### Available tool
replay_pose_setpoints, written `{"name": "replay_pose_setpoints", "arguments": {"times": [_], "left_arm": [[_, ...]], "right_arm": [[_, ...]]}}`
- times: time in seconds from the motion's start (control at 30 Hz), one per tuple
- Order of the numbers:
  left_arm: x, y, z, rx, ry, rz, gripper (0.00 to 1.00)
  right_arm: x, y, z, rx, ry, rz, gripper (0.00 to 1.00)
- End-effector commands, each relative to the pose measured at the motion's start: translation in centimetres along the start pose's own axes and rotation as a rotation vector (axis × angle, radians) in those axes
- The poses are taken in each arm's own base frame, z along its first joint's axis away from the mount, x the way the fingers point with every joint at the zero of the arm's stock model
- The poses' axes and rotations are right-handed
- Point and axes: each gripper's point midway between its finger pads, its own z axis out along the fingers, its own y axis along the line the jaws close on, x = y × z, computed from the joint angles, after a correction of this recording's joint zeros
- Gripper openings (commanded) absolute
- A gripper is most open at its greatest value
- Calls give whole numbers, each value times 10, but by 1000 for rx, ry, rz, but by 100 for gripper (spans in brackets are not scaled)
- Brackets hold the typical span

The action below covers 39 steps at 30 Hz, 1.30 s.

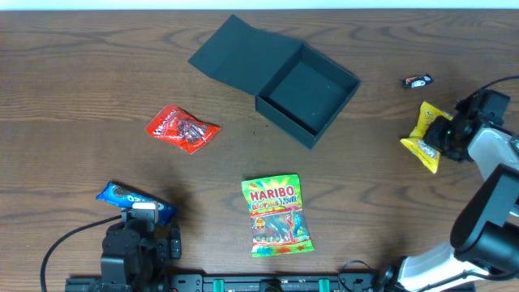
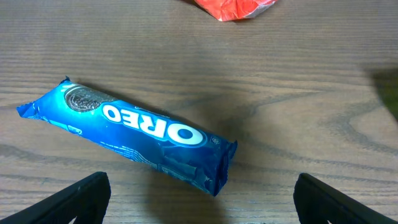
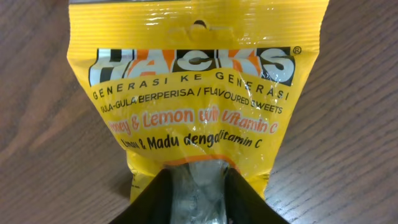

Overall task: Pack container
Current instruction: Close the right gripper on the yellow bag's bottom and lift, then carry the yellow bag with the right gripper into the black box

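Observation:
The container (image 1: 308, 97) is a dark teal-black square box, open, with its flap lid (image 1: 235, 53) lying flat to its left at the table's back middle. My right gripper (image 1: 442, 138) is closing on a yellow Hacks sweets packet (image 1: 426, 136) at the right side; the wrist view shows its fingers (image 3: 198, 193) around the packet's (image 3: 199, 81) clear lower end. My left gripper (image 2: 199, 202) is open and empty, just in front of a blue Oreo packet (image 2: 137, 134), which lies at the front left (image 1: 134, 199).
A red snack packet (image 1: 182, 128) lies left of the box; its edge shows in the left wrist view (image 2: 233, 7). A green Haribo bag (image 1: 276, 215) lies at the front middle. A small dark wrapped sweet (image 1: 418, 80) lies at the back right.

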Motion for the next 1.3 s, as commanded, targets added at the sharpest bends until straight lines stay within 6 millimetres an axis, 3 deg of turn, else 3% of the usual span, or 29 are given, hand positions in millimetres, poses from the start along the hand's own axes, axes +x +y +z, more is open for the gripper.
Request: {"name": "replay_pose_setpoints", "arguments": {"times": [0.0,0.1,0.27,0.5,0.6,0.73,0.87,1.0,1.1,1.17,1.27], "left_arm": [[13,2,6,-14,45,15,95],[13,2,6,-13,45,15,95],[13,2,6,-14,45,15,95],[13,2,6,-14,45,15,96],[13,2,6,-13,45,15,95],[13,2,6,-13,45,15,96],[13,2,6,-13,45,15,95],[13,2,6,-14,45,15,95],[13,2,6,-13,45,15,96],[13,2,6,-13,45,15,95],[13,2,6,-14,45,15,95]], "right_arm": [[-6,-1,-5,-4,-17,6,20],[-6,-1,-5,-4,-17,7,8],[-6,-1,-5,-4,-17,7,1],[-5,5,-6,-24,-12,8,1],[-6,23,-12,-90,-11,-31,1],[-20,54,-45,-153,-61,-131,1],[-31,91,-98,-200,-153,-250,1],[-28,128,-150,-255,-238,-376,1],[-12,163,-184,-334,-262,-562,1],[11,194,-209,-444,-253,-755,1],[38,220,-235,-550,-230,-961,1]]}}
